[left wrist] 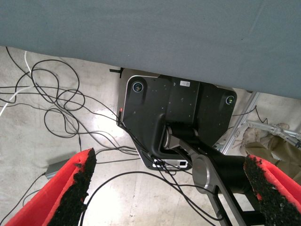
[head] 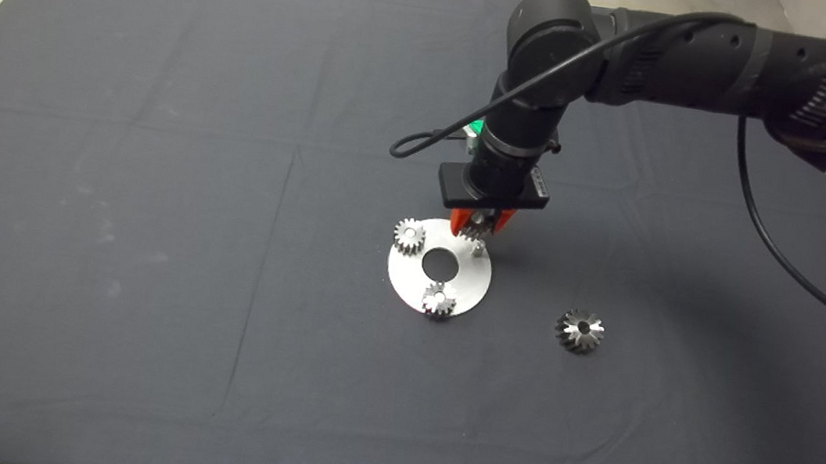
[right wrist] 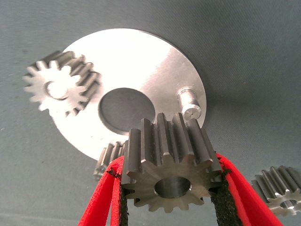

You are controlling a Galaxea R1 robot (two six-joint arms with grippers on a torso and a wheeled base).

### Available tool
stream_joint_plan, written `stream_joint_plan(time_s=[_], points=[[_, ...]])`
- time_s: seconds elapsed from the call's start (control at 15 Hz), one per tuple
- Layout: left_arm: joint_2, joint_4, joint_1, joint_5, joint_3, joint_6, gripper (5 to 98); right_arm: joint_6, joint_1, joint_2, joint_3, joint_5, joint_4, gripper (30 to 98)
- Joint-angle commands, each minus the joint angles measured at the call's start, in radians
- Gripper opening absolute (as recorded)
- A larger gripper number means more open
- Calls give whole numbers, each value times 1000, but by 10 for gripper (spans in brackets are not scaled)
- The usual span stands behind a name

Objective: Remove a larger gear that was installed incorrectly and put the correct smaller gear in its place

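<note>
Gripping a small steel spur gear between its red fingers, the right hand hovers beside the bare silver peg of the round silver plate. The larger dark conical gear lies apart on the table's dark mat. The left hand hangs wide open over cabled floor.

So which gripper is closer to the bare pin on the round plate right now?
Right. The right gripper hangs just above the bare pin on the round plate, holding a gear. The left gripper is parked off the mat, open, over floor cables.
</note>
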Motion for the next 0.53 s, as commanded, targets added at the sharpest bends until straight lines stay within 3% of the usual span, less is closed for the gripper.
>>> stream_joint_plan(time_s=[0.0, 0.47], points=[[-3, -7, 1, 5, 16, 1, 794, -2, -14, -1, -25, -92, -58, 359], [3, -7, 1, 3, 16, 1, 794, -5, -14, 3, -36, -95, -97, 361]])
